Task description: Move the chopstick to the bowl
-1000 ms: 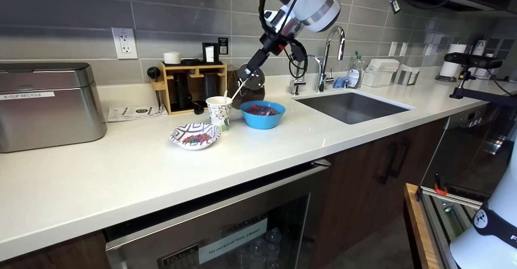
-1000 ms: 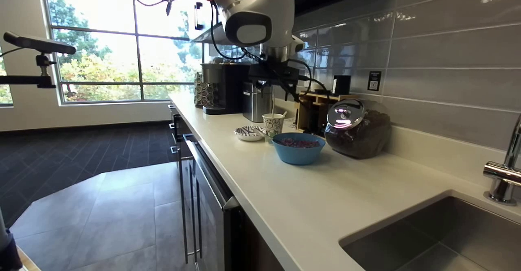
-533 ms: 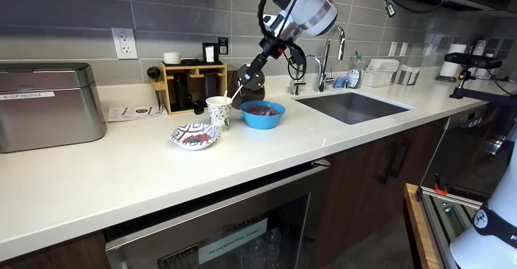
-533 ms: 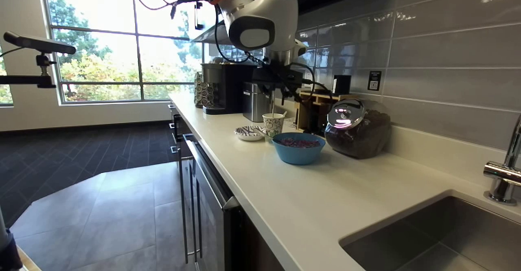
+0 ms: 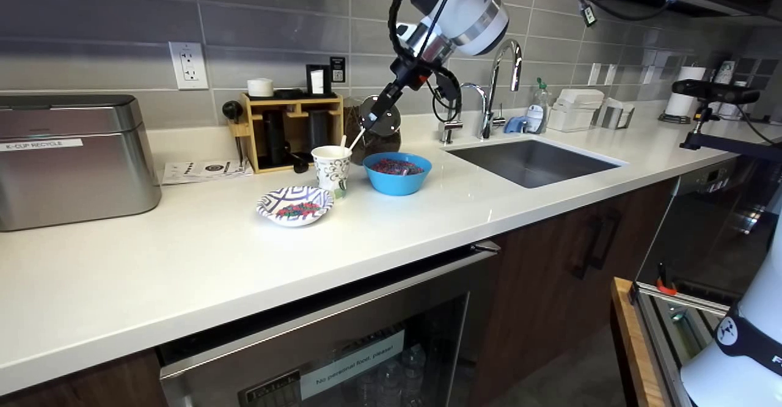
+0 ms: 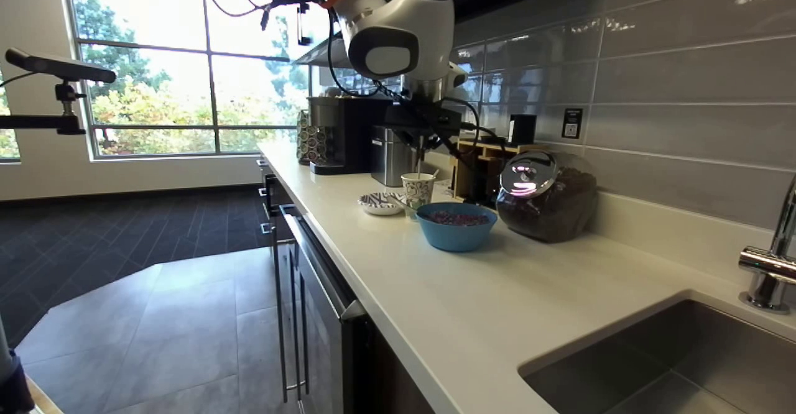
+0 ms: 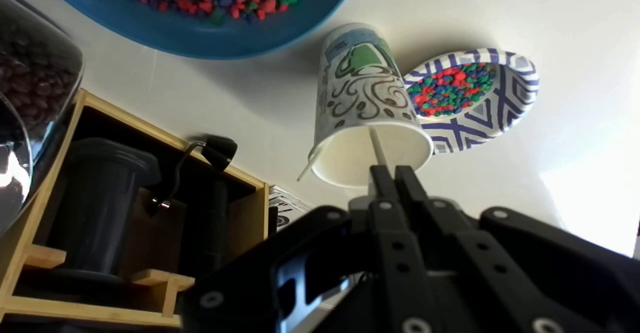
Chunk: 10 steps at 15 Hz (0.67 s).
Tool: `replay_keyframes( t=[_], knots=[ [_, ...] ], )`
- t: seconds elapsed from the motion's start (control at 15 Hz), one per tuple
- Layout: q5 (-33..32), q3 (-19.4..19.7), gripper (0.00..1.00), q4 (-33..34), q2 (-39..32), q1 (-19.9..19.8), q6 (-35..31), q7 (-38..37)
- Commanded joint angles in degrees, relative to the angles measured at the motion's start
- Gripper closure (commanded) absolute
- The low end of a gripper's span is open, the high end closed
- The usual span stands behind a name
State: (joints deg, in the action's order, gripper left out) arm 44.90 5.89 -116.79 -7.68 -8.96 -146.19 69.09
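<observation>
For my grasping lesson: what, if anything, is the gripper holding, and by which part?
The gripper seems to hold a pale chopstick by its upper part; the lower part is inside the paper cup.

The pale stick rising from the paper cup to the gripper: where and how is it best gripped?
Likely best by the upper end of the pale stick, from above down its tilt, with the gripper pinching across its thin width. Its lower part is hidden inside the paper cup, leaving only the upper length exposed; the gripper seems shut there.
</observation>
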Motion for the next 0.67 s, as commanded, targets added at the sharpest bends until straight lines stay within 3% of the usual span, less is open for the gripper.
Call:
replay_keyframes(
  t=[0.0,0.6],
  knots=[
    [2.1,-0.9,0.98,1.2,-0.5,-1.1,1.8,2.4],
    [-0.1,-0.3,0.98,0.5,2.7,-0.7,3.2,-2.3]
  ],
)
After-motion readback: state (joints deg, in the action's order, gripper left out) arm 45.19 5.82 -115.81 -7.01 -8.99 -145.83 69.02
